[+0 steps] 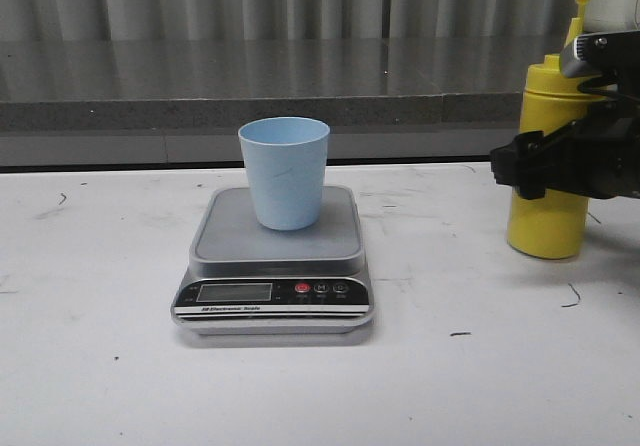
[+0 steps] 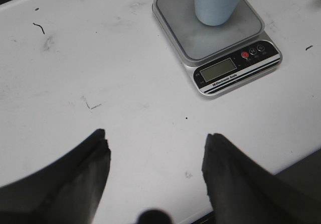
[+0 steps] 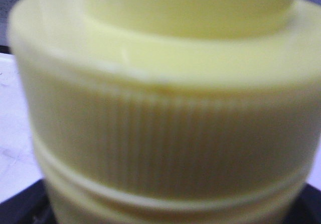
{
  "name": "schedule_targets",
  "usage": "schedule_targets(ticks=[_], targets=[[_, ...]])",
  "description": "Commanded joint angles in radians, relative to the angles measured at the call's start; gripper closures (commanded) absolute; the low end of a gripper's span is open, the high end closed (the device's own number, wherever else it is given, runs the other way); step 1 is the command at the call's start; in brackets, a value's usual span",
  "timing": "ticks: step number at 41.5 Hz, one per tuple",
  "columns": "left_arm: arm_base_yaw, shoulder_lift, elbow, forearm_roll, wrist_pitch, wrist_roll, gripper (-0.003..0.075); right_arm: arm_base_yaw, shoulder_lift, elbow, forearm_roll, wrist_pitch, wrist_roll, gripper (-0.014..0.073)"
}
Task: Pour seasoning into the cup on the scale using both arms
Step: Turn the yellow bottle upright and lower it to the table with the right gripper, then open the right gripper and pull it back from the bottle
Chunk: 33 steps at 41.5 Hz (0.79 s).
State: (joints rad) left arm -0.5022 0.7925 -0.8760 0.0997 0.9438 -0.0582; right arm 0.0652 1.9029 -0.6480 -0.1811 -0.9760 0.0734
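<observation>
A blue cup (image 1: 285,172) stands on the scale (image 1: 274,266). The right claw (image 1: 560,161) is open around the yellow bottle (image 1: 548,221). The left claw (image 2: 155,163) hangs released over the table (image 1: 100,366).

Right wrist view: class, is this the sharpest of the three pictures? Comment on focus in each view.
No. Right wrist view: the yellow bottle fills the frame, soft and blurred. Front view: the cup and scale look sharp. Left wrist view: the scale is clear; the left gripper's fingers are dark and soft-edged.

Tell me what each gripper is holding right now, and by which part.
The right gripper is around the seasoning bottle at mid-body; whether it is clamped cannot be told. The left gripper is open, holding nothing.
</observation>
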Motion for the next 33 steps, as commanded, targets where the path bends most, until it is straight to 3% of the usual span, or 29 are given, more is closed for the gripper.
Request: schedule_targets(ticks=[1, 13, 22, 27, 33], targets=[[-0.004, -0.005, -0.024, 0.003, -0.060, -0.004, 0.0314, -0.005, -0.070, 0.010, 0.012, -0.093, 0.020, 0.0000], [-0.004, -0.005, -0.024, 0.003, -0.060, -0.004, 0.0314, -0.005, -0.164, 0.163, 0.012, -0.086, 0.053, 0.0000], [-0.004, -0.005, -0.024, 0.003, -0.060, -0.004, 0.0314, -0.005, -0.308, 0.296, 0.012, 0.044, 0.095, 0.0000], [-0.004, -0.005, -0.024, 0.003, -0.060, -0.004, 0.0314, -0.003, -0.444, 0.328, 0.007, 0.239, 0.134, 0.0000], [-0.004, -0.005, -0.024, 0.003, -0.060, -0.004, 0.0314, 0.034, -0.646, 0.287, 0.005, 0.719, 0.236, 0.0000]])
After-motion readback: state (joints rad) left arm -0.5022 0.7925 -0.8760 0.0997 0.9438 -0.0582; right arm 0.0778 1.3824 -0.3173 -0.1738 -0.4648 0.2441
